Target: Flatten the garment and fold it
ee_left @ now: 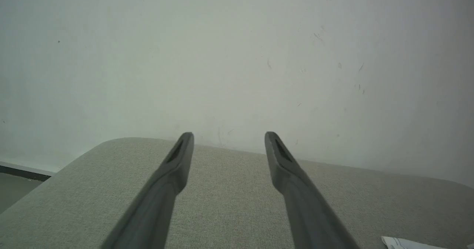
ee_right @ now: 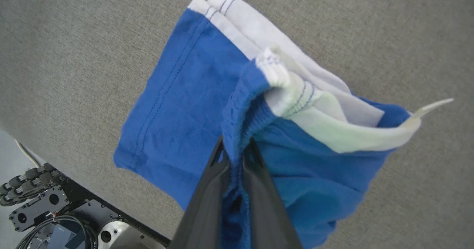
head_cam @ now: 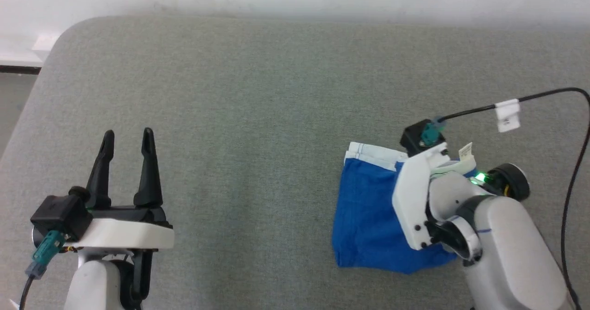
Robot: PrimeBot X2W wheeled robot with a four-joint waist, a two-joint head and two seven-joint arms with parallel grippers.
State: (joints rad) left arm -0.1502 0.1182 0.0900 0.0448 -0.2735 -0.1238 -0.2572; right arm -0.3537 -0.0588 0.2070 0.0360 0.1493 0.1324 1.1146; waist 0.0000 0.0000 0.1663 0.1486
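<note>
The blue shorts [head_cam: 368,208] lie partly folded on the grey padded surface [head_cam: 258,93]. Their lower blue panel rests flat, and the white side stripes [ee_right: 255,34] show along the far edge. The right gripper [ee_right: 235,149] is clenched on the shorts. In the right wrist view its two dark fingers [ee_right: 207,197] pinch a gathered blue fold near the middle of the shorts, with fabric pressed between them. From that pinch the cloth rises in a ridge, and a band of white trim [ee_right: 333,130] curls over the top of the shorts. A small white tag [ee_right: 433,106] sticks out past the shorts' edge, on the side away from the flat blue panel. In the head view the right wrist and pale forearm [head_cam: 507,245] cover that same side of the shorts. A black cable [head_cam: 571,162] with a white label [head_cam: 507,114] arcs just beyond the shorts.

The left gripper [head_cam: 128,135] hovers well apart from the shorts, on the robot's left of them. It is released, with its fingers spread and nothing between them. It points at the white wall [ee_left: 222,56] behind the surface.
</note>
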